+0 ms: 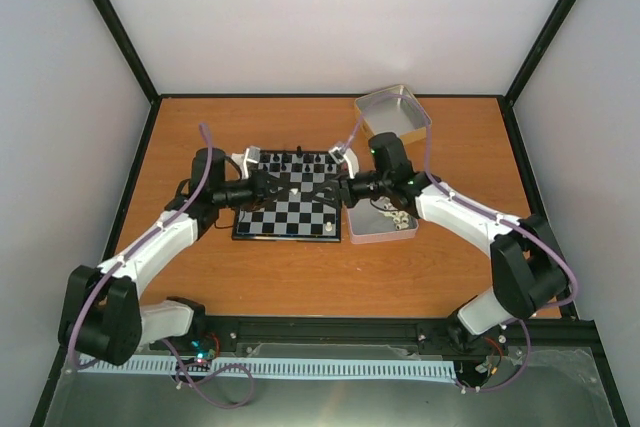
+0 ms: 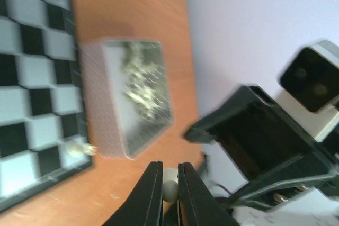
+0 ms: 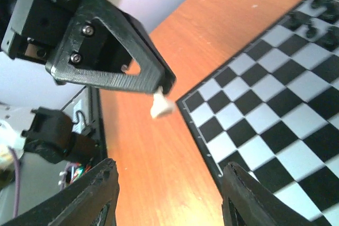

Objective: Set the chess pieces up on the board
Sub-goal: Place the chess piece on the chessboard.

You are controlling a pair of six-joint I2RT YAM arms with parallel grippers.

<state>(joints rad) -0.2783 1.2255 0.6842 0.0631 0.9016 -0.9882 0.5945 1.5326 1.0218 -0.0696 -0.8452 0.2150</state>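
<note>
Tightly inside the left gripper (image 2: 169,170), one cream chess piece (image 2: 169,190).

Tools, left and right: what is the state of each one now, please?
Left tool: closed, holding a cream-white chess piece.
Right tool: open, holding nothing.

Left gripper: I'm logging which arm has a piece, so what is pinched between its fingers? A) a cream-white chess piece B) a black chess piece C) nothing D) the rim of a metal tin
A: the left gripper is shut on a small cream-white chess piece, and the right wrist view shows the same piece hanging from its fingertips.
</note>
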